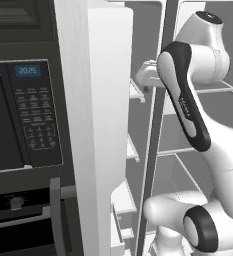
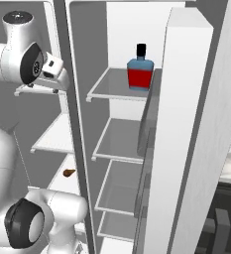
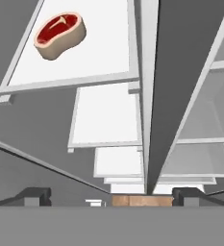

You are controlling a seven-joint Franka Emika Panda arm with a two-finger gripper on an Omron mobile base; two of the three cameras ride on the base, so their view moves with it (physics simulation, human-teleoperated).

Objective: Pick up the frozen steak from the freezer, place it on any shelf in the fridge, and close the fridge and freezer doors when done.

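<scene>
Steak (image 3: 60, 35): lies flat on a white freezer shelf (image 3: 104, 53), left of that shelf's middle in the hand view. It is free-standing, with nothing touching it.
Gripper (image 3: 111, 196): two dark fingertips (image 3: 34, 196) stand wide apart at the bottom of the hand view, with nothing between them. It holds nothing.
Hand position: raised high in the freezer bay, beside the upper shelf in the right base view (image 2: 50, 72). The camera looks down the stack of shelves, so the steak sits well apart from the tips.
Arm (image 1: 185, 95): reaches up and forward between the two open doors, which gives the hand a clear line into the freezer.
Divider (image 3: 149, 86): the upright wall between freezer and fridge runs just right of the gripper's line, and a sideways move risks striking it.
Fridge shelves (image 2: 119, 92): glass, mostly bare. A blue bottle (image 2: 140, 69) stands on the top one.
Doors: both stand open, as the transfer requires.
Step in hand: judged as the approach to the steak; grasp not yet made.
</scene>
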